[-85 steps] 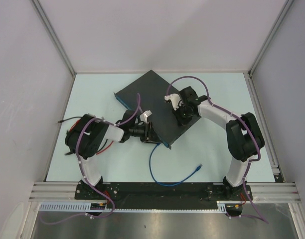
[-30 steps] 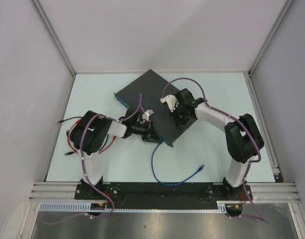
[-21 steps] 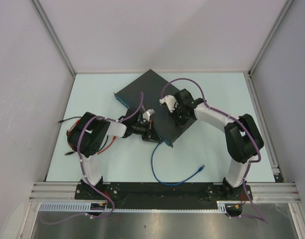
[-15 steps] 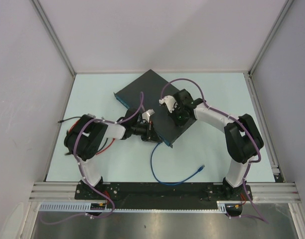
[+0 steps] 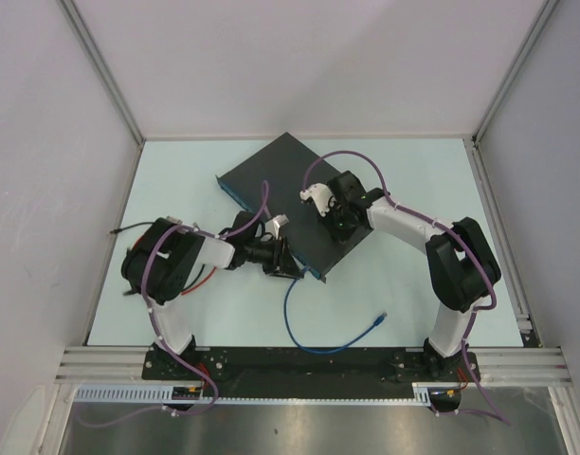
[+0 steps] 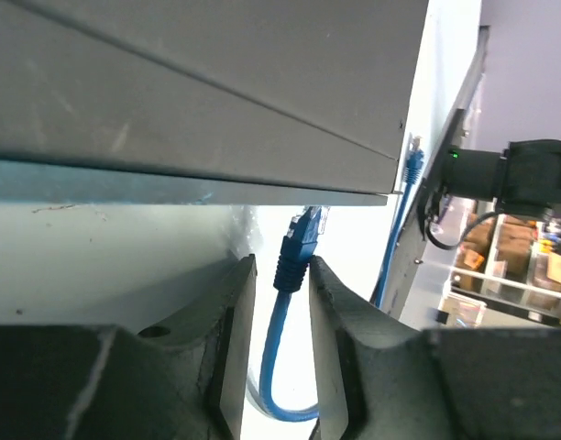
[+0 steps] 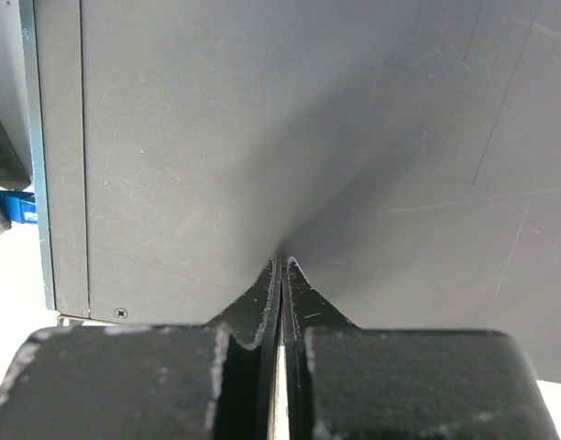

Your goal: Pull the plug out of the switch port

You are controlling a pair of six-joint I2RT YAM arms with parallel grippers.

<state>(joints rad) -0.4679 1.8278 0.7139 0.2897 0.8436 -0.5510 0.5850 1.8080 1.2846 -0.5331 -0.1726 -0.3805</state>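
The switch (image 5: pixel 280 175) lies slantwise on the table, its blue-teal socket edge (image 6: pixel 125 179) facing my left arm. My left gripper (image 5: pixel 288 262) sits at the near corner of that edge, slightly open around the blue plug (image 6: pixel 295 257). The plug's clear tip (image 6: pixel 312 218) shows just outside the edge, apart from the sockets. Its blue cable (image 5: pixel 292 318) loops down across the table. My right gripper (image 5: pixel 339 226) is shut and empty, its fingertips (image 7: pixel 282 266) pressed down on the switch's flat top (image 7: pixel 262 110). The plug also shows at the left of the right wrist view (image 7: pixel 10 207).
The cable's free end (image 5: pixel 379 320) lies on the table at front right, also in the left wrist view (image 6: pixel 412 168). Red and black wires (image 5: pixel 129 254) lie by my left arm. Metal frame posts and walls close in the table on three sides.
My left gripper has drawn back a little from the switch edge toward the near left, taking the plug and cable with it. My right gripper has slid slightly left on the switch top.
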